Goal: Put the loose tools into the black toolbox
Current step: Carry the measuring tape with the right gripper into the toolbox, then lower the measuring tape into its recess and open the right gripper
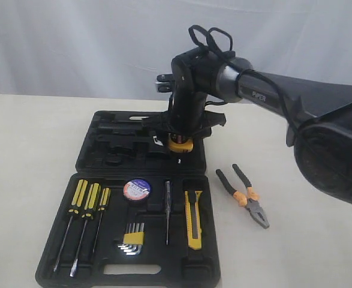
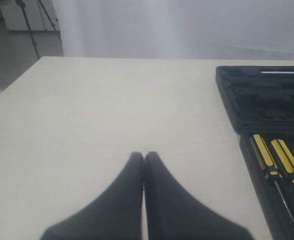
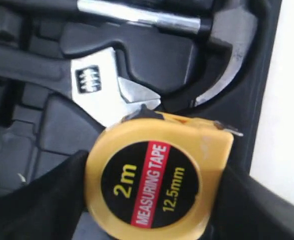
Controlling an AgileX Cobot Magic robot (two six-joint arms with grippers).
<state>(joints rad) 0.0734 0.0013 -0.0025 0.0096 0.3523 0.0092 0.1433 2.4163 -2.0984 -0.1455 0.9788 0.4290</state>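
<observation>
The black toolbox (image 1: 98,157) lies open on the table. My right gripper (image 1: 179,144) hangs over its far half, shut on the yellow round tape measure (image 3: 157,177), one finger on each side of it. Below the tape measure lie a steel wrench head (image 3: 101,90) and a hammer head (image 3: 227,47) in their recesses. In the near half sit the blue tape roll (image 1: 137,189) and the yellow-black utility knife (image 1: 193,219). The pliers (image 1: 247,198) lie on the table right of the toolbox. My left gripper (image 2: 143,156) is shut and empty over bare table.
Three yellow-black screwdrivers (image 1: 83,213), a hex key set (image 1: 132,239) and a slim tester screwdriver (image 1: 168,210) rest in the near half of the toolbox. The right arm's dark body (image 1: 319,120) reaches in from the right. A white curtain hangs behind.
</observation>
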